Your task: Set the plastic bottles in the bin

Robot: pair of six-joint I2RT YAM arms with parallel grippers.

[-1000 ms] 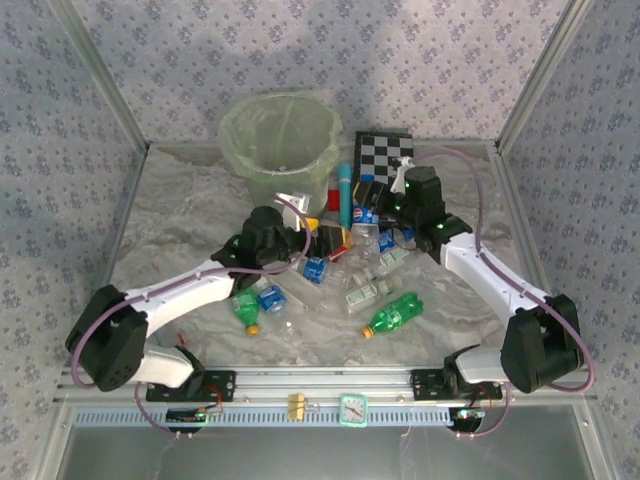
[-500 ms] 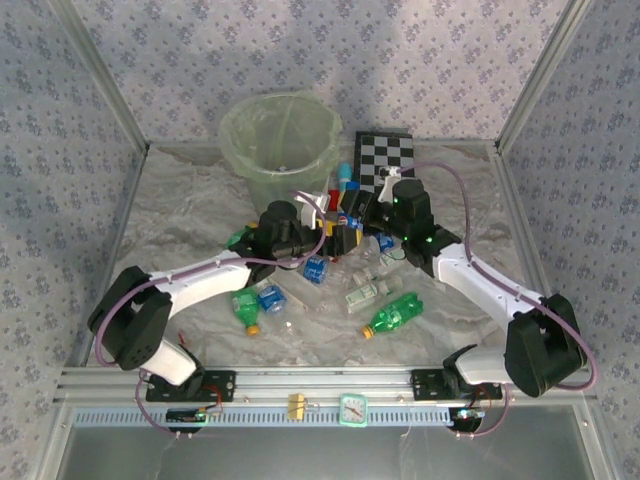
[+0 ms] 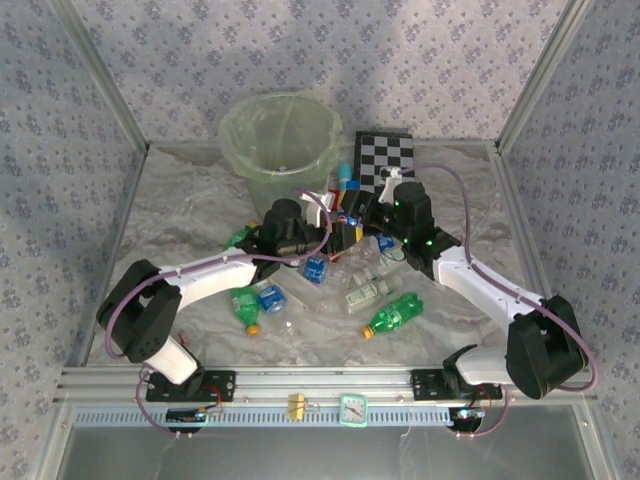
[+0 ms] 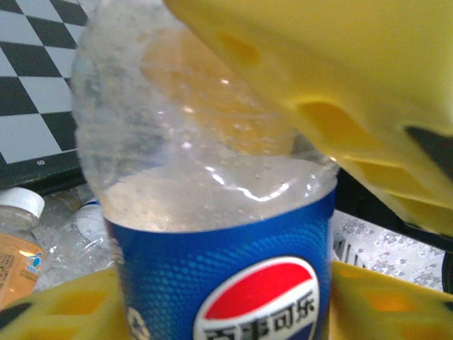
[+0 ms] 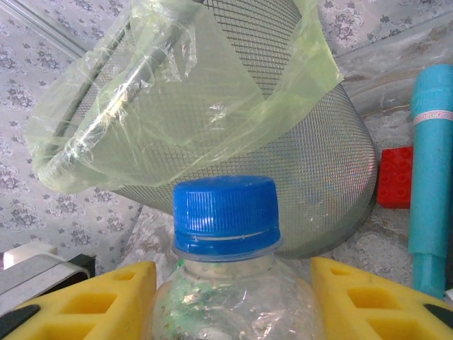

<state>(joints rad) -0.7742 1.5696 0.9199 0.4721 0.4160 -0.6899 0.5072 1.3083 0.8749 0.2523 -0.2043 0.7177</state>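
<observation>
The pale-green bin [image 3: 243,158] with its clear bag stands at the back. In the right wrist view its mesh wall [image 5: 311,163] rises just ahead. My left gripper [image 3: 338,228] is closing on a clear bottle with a blue Pepsi label [image 4: 226,276], held between yellow fingers [image 4: 64,308]. My right gripper [image 3: 362,206] is shut on the same clear bottle, with a blue cap [image 5: 225,212], its yellow pads [image 5: 375,297] on both sides. The two grippers nearly touch in front of the bin. Loose bottles lie on the cloth: a green one [image 3: 393,313], another green one [image 3: 245,306], blue-labelled ones [image 3: 270,297].
A black-and-white checkerboard [image 3: 385,155] leans at the back right and also appears in the left wrist view [image 4: 35,85]. A teal tube [image 5: 432,163] and a small red block [image 5: 396,176] lie right of the bin. More bottles [image 3: 365,293] litter the middle.
Both grippers have moved toward each other and meet at one bottle. The left went right and away, the right went left. In the last half second they hardly moved.
</observation>
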